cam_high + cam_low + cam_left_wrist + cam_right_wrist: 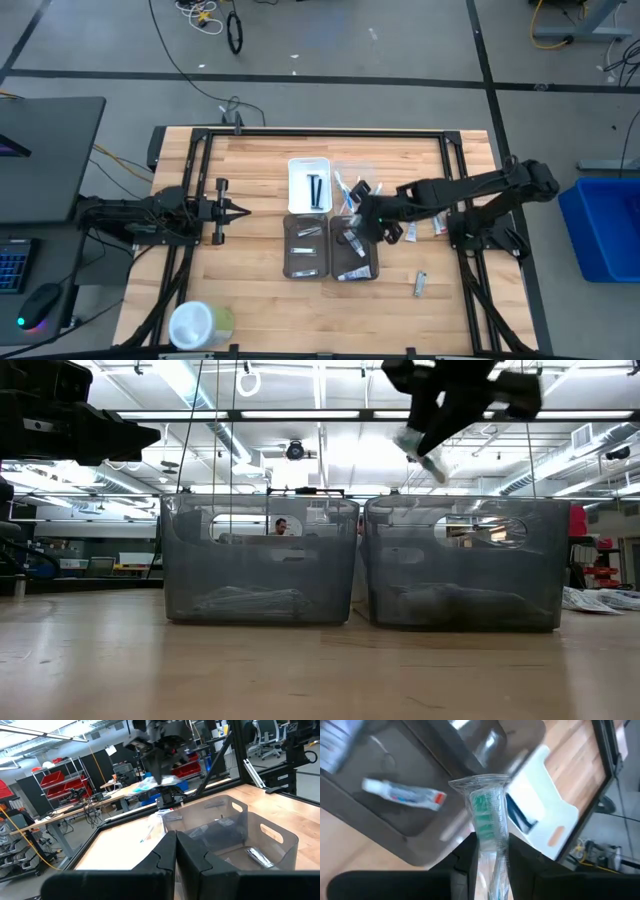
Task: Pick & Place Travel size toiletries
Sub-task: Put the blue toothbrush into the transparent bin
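My right gripper (pixel 358 215) hangs above the right grey tray (pixel 372 262), shut on a toothbrush in a clear wrapper (pixel 487 812). The low view shows this toothbrush (pixel 421 453) high over the tray (pixel 465 560). A white tube with red and blue marks (pixel 402 795) lies on that tray's floor. Silvery items lie in the left grey tray (pixel 307 250). Black sticks (pixel 315 188) lie in the white tray (pixel 296 170). More toothbrushes (pixel 350 187) lie beside it. My left gripper (pixel 236 210) is shut at the table's left, touching nothing. My right gripper pinches the wrapped toothbrush between its two fingers, on the handle just behind the bristles (pixel 492 851). The fingers slant down from the table's right and the brush runs along them. Its teal bristle end (pixel 484 807) sticks out past the fingertips, lifted clear above the grey tray.
Small white tubes (pixel 412 232) lie on the wood right of the grey trays, and one small item (pixel 421 284) lies nearer the front edge. A round white-and-green container (pixel 200 325) stands at the front left. A black frame (pixel 320 134) borders the table.
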